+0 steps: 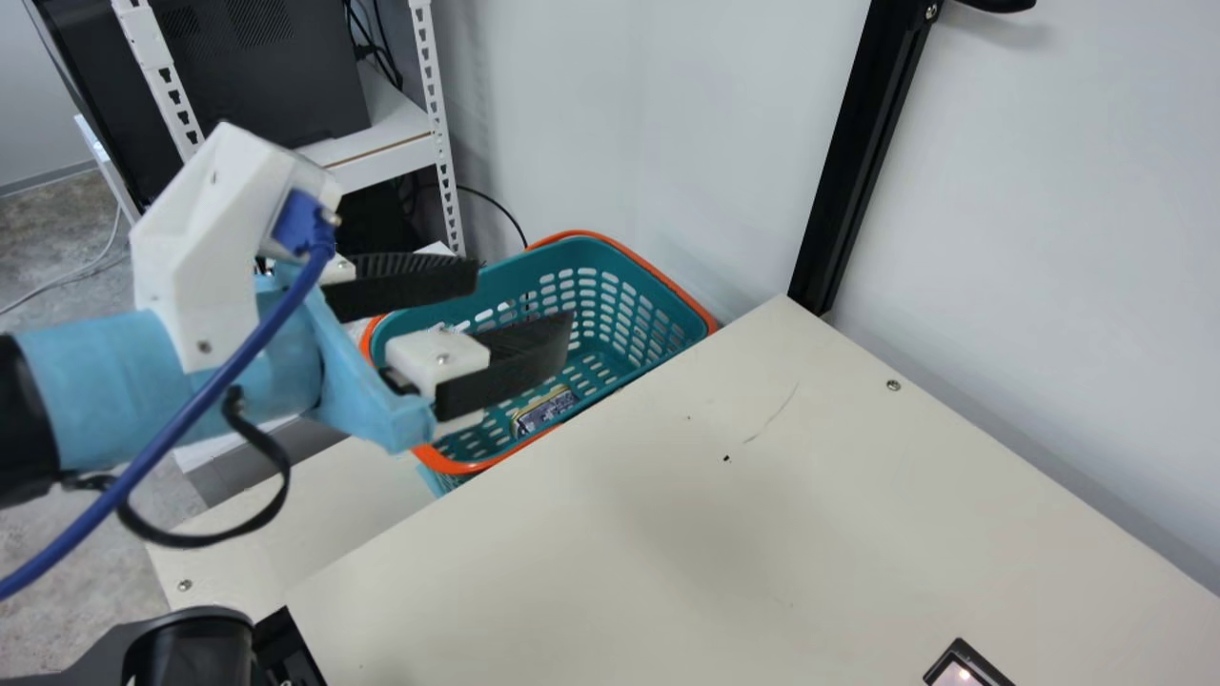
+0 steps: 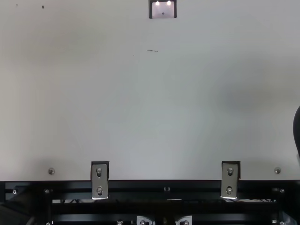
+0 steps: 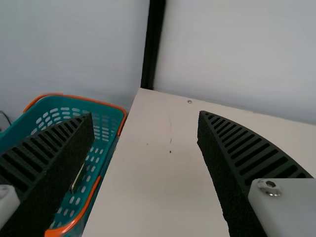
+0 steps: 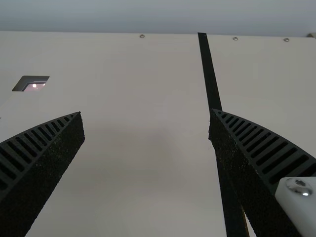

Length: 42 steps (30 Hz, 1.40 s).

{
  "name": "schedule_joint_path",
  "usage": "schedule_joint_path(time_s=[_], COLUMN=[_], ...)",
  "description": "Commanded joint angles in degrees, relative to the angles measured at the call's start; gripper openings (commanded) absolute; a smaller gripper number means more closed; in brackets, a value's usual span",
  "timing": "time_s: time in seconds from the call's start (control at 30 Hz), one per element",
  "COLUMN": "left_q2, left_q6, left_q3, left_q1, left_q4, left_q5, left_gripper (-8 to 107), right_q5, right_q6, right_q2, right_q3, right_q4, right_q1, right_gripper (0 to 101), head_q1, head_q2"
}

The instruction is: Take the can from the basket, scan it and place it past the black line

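Item under inspection: the can [image 1: 545,412], with a yellowish rim. It lies on the floor of the teal basket [image 1: 696,303], against the side nearest the surface [image 1: 762,534]. Its side bears a dark label [image 1: 548,408] with pale printing (too small to read, for the record). The basket has an orange rim and perforated walls, and sits just beside the edge of the surface.

Left gripper [image 1: 524,297]: wide open, holding nothing. In the main view its two ribbed fingers overlap the basket, one tip ahead of the other; the height above the rim cannot be told. The left wrist view shows one finger in front of the basket and the other in front of the surface, with the surface's basket-side edge running between them.

Right gripper [image 4: 146,113]: also wide open, nothing between the fingers. In the right wrist view, one finger overlaps the black line [image 4: 211,84], which runs straight across the surface, and the other is well apart from it.

A scanner [image 2: 162,10] with a dark frame and lit window is at the top edge of the top view. A black post [image 1: 843,171] stands at the surface's corner, near the basket.
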Motion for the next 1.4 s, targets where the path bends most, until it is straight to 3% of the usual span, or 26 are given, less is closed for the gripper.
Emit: schedule_joint_path(time_s=[0.0, 0.27, 0.77, 1.0, 1.37], left_q2=[1.37, 3.31, 7.37, 11.13, 19.53], left_q6=[-1.16, -3.15, 6.4, 17.53, 45.16], left_q3=[-1.11, -3.19, -6.11, -6.31, -5.12], left_q1=[1.82, 3.34, 13.21, 20.1, 33.21], left_q4=[0.28, 1.21, -1.97, -7.35, -24.33], left_q5=[0.36, 1.81, -1.64, -7.24, -17.32], left_gripper=[90, 90, 90, 90, 90], right_q5=[0.0, 0.0, 0.0, 0.0, 0.0], right_q6=[0.0, 0.0, 0.0, 0.0, 0.0], right_q2=[0.0, 0.0, 0.0, 0.0, 0.0], right_q3=[0.0, 0.0, 0.0, 0.0, 0.0], right_q4=[0.0, 0.0, 0.0, 0.0, 0.0], right_q1=[0.0, 0.0, 0.0, 0.0, 0.0], right_gripper=[101, 101, 101, 101, 101], head_q1=[-1.83, -1.83, -1.83, -1.83, -1.83], head_q2=[2.11, 2.11, 2.11, 2.11, 2.11])
